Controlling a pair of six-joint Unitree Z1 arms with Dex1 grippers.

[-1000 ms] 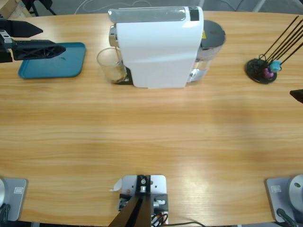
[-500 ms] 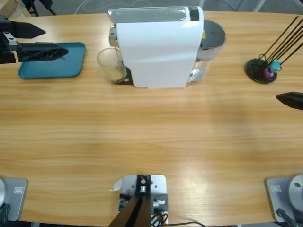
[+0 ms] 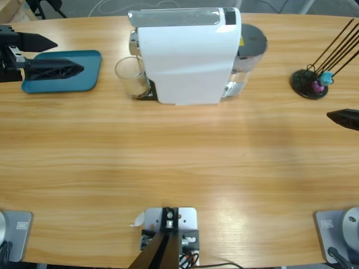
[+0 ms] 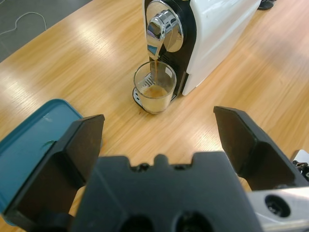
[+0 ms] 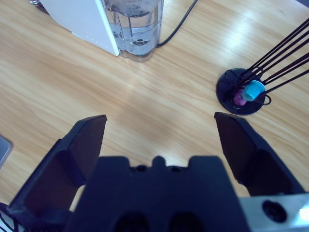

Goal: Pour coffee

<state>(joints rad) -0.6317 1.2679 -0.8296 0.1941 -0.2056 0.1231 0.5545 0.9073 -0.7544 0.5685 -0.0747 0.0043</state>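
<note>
My left hand (image 3: 53,56) hangs spread wide and empty above the teal tray (image 3: 84,78) at the counter's (image 3: 179,162) far left end. My right hand (image 5: 159,125) is just as wide and empty at the opposite end, near the black capsule stand (image 3: 310,84); in the high view only a black jaw tip shows at the right edge.

The coffee (image 4: 154,92) sits shallow and tan in the small clear glass (image 3: 131,77), which stands on the drip tray right under the chrome spout (image 4: 157,29) of the white coffee machine (image 3: 188,56). In my left wrist view a thin brown stream runs from the spout into the glass, so I judge the brew isn't finished.

The sound thing for now is to wait until the stream stops, then bring the left hand in low and level, jaws either side of the glass near its middle, and close gently, since the glass looks slick and light. I should draw it straight out away from the machine before lifting, because the spout hangs close above the rim.

Room is generous: bare wood lies between tray and glass, and the whole near half of the counter is open. The tight spots are the machine's front face just behind the glass and the tray's raised lip under my hand.
</note>
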